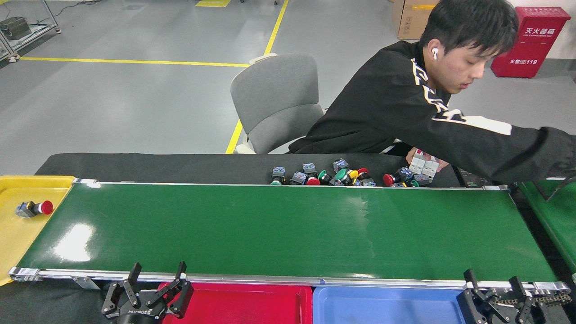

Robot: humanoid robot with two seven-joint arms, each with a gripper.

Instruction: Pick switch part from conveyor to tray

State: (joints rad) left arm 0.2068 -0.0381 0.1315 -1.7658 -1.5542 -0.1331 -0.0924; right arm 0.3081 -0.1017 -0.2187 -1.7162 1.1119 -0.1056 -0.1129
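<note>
The conveyor (288, 229) is a wide glossy dark-green belt with silver rails, and no part lies on it. One switch part (33, 209) with a red cap lies in the yellow tray (18, 243) at the belt's left end. A pile of switch parts (342, 176) with red, green and yellow caps sits on the black cloth behind the belt. My left gripper (157, 275) stands open at the near rail, holding nothing. My right gripper (492, 281) is open at the near right rail, also holding nothing.
A red tray (252, 306) and a blue tray (387, 306) lie in front of the near rail. A person in a black top leans over the far right, one hand (423, 163) holding white parts. A grey chair (279, 101) stands behind. A second green belt (555, 216) is at right.
</note>
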